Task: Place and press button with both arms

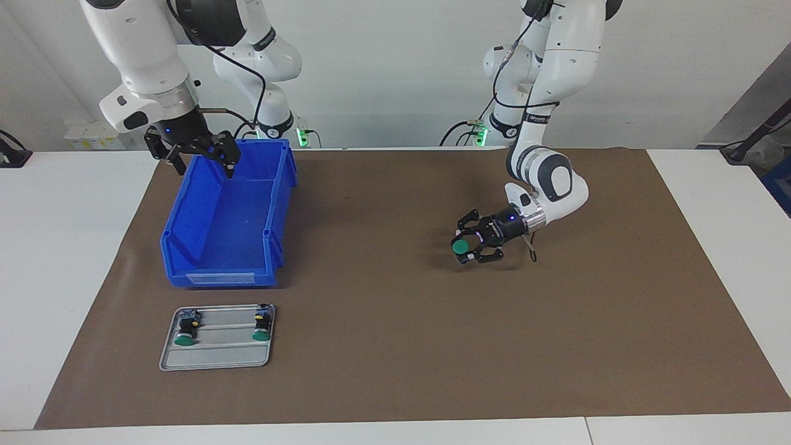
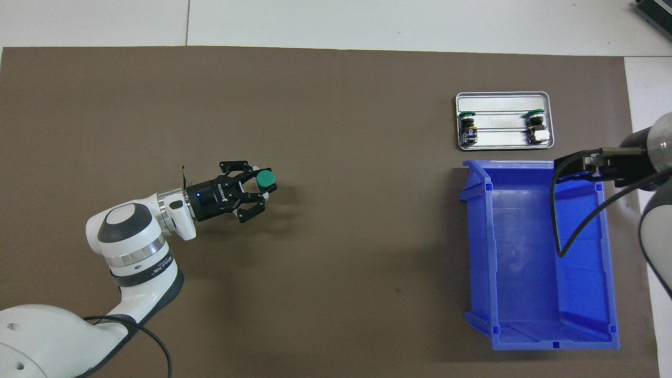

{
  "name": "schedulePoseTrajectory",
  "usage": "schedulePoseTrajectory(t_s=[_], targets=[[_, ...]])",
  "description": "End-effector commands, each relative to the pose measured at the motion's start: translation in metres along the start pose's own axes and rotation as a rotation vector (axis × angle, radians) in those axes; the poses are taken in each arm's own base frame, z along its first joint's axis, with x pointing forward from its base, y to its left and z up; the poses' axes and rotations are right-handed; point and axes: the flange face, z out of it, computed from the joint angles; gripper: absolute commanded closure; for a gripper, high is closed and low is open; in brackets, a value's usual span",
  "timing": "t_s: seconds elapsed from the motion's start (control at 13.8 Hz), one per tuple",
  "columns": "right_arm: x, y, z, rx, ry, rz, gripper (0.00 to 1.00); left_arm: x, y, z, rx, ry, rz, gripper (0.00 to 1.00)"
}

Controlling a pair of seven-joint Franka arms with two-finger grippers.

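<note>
Left gripper (image 1: 465, 249) is clamped on the green-capped button (image 1: 460, 246), held sideways above the brown mat (image 1: 395, 346) toward the left arm's end of the table. Right gripper (image 1: 199, 157) hangs over the blue bin (image 1: 230, 216) edge farthest from the robots, fingers spread wide, holding nothing. Two more green-capped buttons (image 1: 185, 330) sit on the metal tray (image 1: 216, 357), which lies beside the bin, farther from the robots.
</note>
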Motion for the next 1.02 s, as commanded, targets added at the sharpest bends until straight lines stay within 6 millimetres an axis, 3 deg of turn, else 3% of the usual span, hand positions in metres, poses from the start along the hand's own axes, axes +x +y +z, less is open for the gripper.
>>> schedulePoseTrajectory(t_s=[0.0, 0.36, 0.95], targets=[[-0.003, 0.000, -0.002, 0.020, -0.003, 0.011, 0.00, -0.023, -0.003, 0.002, 0.001, 0.088, 0.034, 1.00], [-0.003, 0.000, -0.002, 0.020, -0.003, 0.009, 0.00, -0.028, 0.003, 0.003, -0.004, 0.085, 0.031, 1.00], [-0.003, 0.000, -0.002, 0.020, -0.003, 0.011, 0.00, -0.053, 0.013, 0.002, -0.011, 0.064, 0.055, 1.00]])
